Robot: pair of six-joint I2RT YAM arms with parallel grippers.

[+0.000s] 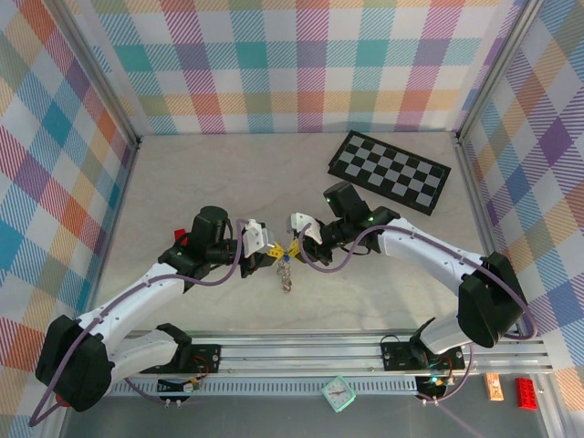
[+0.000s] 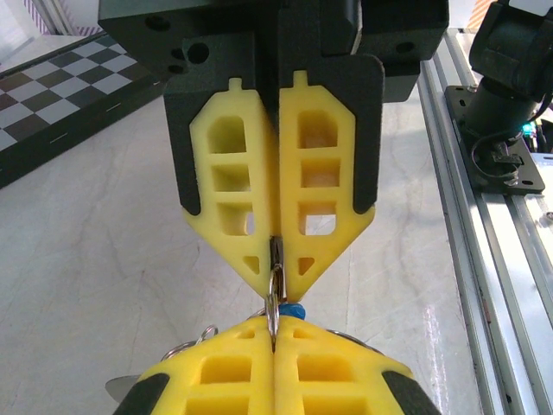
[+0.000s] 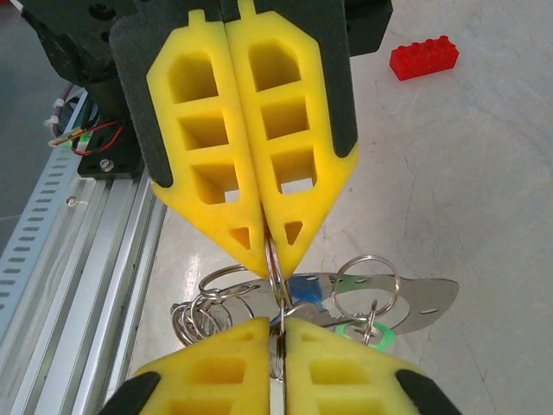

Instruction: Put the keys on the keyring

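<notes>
Threading, we judge: left and right jaws pinch the keyring (image 3: 275, 275), keys (image 1: 286, 276) at 6 o'clock; next, part its coil.

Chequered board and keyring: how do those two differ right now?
The chequered board lies flat on the table toward the far right, touched by nothing; the keyring is pinched between the left gripper and the right gripper. The chequered board is a broad black-and-white rectangle; the keyring is a thin silvery wire loop carrying keys. The chequered board looks much larger than the keyring.
</notes>
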